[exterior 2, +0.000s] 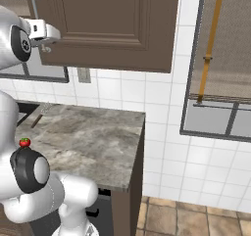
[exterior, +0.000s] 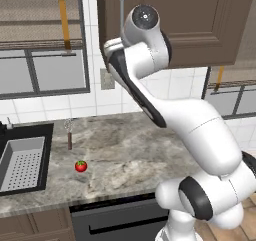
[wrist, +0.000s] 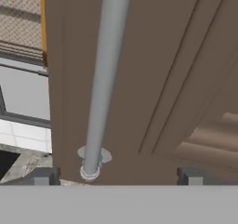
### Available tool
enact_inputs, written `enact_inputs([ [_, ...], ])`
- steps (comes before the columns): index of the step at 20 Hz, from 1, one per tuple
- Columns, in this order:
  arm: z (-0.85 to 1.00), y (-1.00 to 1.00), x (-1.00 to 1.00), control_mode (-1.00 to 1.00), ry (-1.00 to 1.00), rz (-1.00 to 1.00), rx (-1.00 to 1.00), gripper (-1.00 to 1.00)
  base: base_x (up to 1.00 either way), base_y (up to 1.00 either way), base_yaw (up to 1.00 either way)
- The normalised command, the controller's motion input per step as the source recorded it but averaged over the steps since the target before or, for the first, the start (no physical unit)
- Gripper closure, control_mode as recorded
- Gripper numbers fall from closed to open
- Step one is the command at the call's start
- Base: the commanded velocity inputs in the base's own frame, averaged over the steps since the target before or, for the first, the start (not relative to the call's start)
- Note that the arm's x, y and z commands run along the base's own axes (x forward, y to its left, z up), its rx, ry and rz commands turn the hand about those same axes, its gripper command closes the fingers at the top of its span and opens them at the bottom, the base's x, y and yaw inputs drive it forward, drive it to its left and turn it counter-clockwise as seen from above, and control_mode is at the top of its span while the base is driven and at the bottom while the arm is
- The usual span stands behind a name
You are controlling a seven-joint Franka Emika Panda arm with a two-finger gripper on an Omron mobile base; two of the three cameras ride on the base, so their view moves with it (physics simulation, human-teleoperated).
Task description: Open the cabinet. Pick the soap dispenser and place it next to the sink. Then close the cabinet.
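We judge dark brown wooden panelled wall cabinet [wrist: 153,79] door rigid, hinged; grip long slim silver bar handle [wrist: 104,79], likely slick metal. Gripper [wrist: 116,176] jaws wide open, empty, straddling handle's lower end.

The arm [exterior: 200,135] at the right of the left base view is glossy white, built of rounded segments with black bands at the joints. A grey disc caps its topmost joint. 2 small dark grey finger tips [wrist: 44,176] are blocky.
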Motion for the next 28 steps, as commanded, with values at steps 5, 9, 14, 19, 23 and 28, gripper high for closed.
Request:
enact_inputs([
  [5, 0.17, 0.07, 0.48, -1.0, -0.07, 0.01, 0.0, -1.0, 0.0, 0.0, 0.0],
  [9, 0.1, 0.12, 0.47, -1.0, -0.07, 0.01, 0.01, -1.0, 0.0, 0.0, 0.0],
  [14, 0.08, 0.16, 0.45, -1.0, -0.05, 0.0, 0.03, -1.0, 0.0, 0.0, 0.0],
  [19, 0.02, 0.1, 0.44, -1.0, -0.1, 0.0, 0.0, -1.0, 0.0, 0.0, 0.0],
  [23, -0.17, 0.0, 0.2, -1.0, -0.34, 0.03, -0.01, 1.0, 0.0, 0.0, 0.0],
  [28, -0.42, -0.01, 0.0, -1.0, -0.49, 0.02, 0.0, 1.0, 0.0, 0.0, 0.0],
])
